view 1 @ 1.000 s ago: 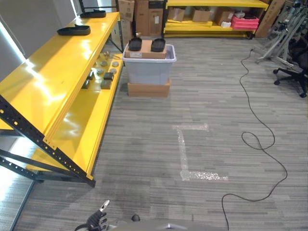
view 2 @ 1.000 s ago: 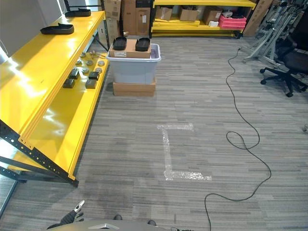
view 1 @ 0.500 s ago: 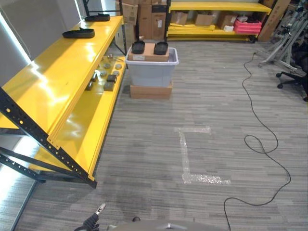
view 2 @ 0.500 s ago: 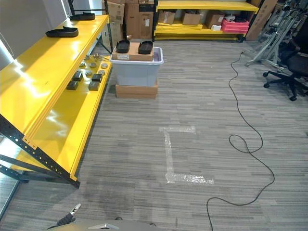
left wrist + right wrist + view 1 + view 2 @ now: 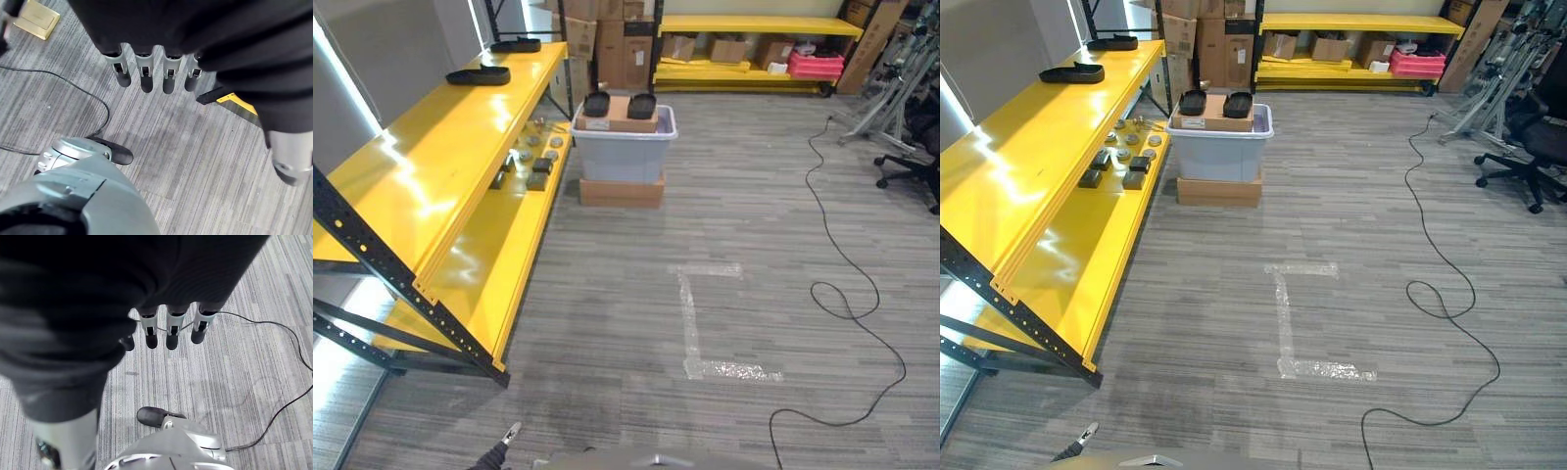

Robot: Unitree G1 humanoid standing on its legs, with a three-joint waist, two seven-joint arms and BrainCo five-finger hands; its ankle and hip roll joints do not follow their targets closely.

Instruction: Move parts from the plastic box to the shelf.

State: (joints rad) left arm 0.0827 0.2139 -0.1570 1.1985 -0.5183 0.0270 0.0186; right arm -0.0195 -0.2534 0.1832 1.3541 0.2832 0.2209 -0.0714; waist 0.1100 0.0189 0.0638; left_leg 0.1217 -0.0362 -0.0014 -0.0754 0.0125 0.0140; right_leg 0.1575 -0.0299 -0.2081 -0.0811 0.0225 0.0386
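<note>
A grey plastic box [image 5: 625,147] stands on a flat cardboard box, far ahead beside the yellow shelf [image 5: 431,166]. A carton in it carries two black parts [image 5: 597,102] [image 5: 641,100]. Two long black parts [image 5: 478,75] lie on the shelf's top level, and several small parts [image 5: 533,162] on its lower level. My left hand [image 5: 143,73] hangs low over the carpet with straight fingers and holds nothing; its fingertip shows at the bottom of the left eye view [image 5: 509,435]. My right hand [image 5: 173,328] also hangs with straight fingers, empty.
A second yellow rack [image 5: 754,44] with cartons and a pink crate lines the back wall. An office chair [image 5: 1528,157] and metal stands [image 5: 901,88] are at the right. White tape [image 5: 690,323] marks the carpet between me and the box.
The camera has moved, so the whole scene has shifted. My left hand has sunk lower in the eye views, with less of it showing.
</note>
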